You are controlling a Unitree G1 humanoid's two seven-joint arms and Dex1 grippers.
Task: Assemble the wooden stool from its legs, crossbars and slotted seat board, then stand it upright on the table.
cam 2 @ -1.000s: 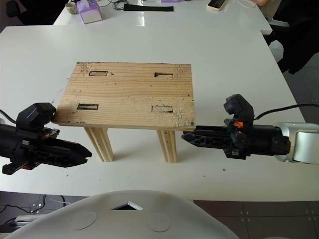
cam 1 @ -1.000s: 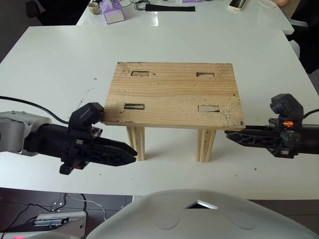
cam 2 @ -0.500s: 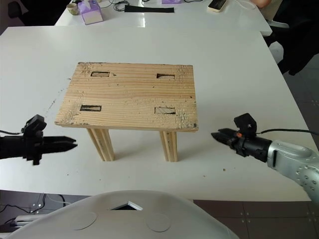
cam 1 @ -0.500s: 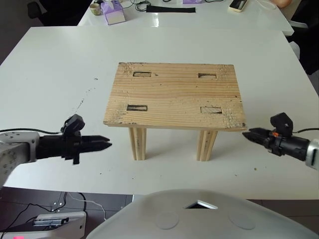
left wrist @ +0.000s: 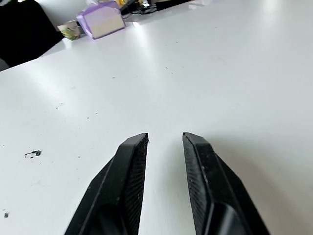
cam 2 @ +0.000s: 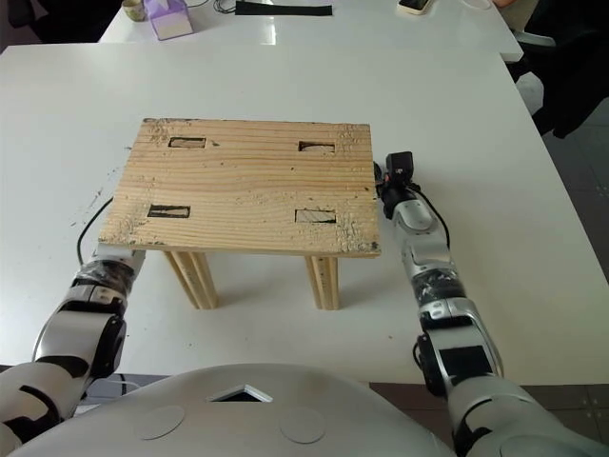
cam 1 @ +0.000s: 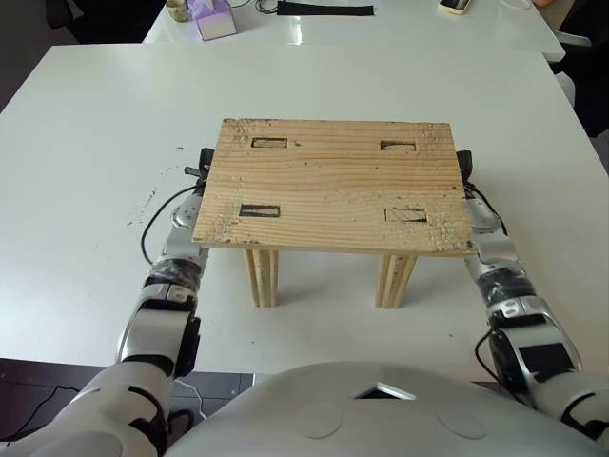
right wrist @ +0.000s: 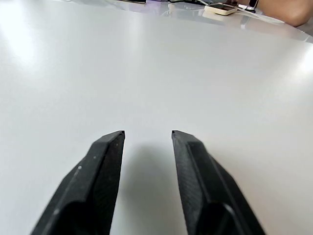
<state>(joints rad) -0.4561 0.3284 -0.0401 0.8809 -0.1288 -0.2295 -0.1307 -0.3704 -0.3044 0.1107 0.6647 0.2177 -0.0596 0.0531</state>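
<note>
Silver-grey arms (cam 2: 425, 252), blk cables (cam 1: 150, 227), blk ribbed claw fingers (left wrist: 129, 166).

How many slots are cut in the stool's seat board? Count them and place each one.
4, all in the top of the seat board: far left slot, far right slot, near left slot, near right slot. The whole top shows, so none should be hidden.

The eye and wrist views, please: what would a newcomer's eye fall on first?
The wooden stool stands upright on its legs in the middle of the white table, four slots cut in its top. The left arm and right arm stretch forward along its sides, left gripper and right gripper open over the tabletop.
</note>
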